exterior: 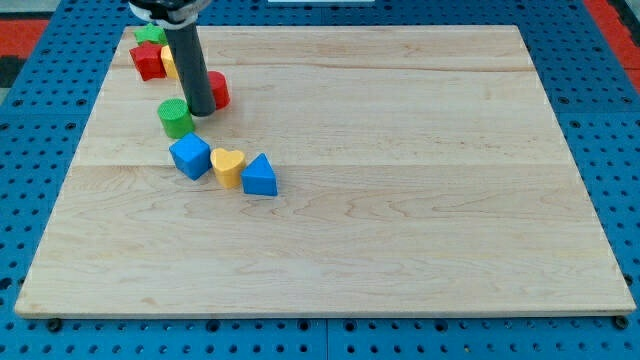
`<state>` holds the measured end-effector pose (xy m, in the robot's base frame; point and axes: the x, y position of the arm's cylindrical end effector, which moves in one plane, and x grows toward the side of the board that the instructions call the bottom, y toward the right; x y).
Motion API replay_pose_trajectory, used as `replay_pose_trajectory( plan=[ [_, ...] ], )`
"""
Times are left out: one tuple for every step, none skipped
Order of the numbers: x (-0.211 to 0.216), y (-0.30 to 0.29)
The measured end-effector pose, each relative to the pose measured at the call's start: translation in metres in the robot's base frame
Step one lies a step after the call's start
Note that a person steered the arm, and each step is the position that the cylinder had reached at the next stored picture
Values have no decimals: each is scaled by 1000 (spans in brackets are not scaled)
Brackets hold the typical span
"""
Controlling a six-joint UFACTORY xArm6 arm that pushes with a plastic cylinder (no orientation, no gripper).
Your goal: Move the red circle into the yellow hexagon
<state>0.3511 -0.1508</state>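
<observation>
We see the red circle block [218,90] near the bench's upper left, touching our tip [201,112], which sits just at its left edge. The yellow hexagon block [169,61] lies up-left, mostly hidden behind the dark rod. Our end effector has no jaws and grasps nothing. The pale wooden plank bench [400,180] rests on a blue perforated surface [40,200].

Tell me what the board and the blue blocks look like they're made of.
The board looks like pale unfinished or lightly sealed wood: grain lines and plank seams show. The blue cube and blue triangle look like painted wood or plastic; their even matte colour leaves it open.
</observation>
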Motion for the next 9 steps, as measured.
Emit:
replay_pose_trajectory(
  plan=[
    [-8,4],
    [-26,4],
    [-41,8],
    [-56,43],
    [-78,58],
    [-96,71],
    [-101,139],
    [-132,153],
    [-148,135]
  ],
)
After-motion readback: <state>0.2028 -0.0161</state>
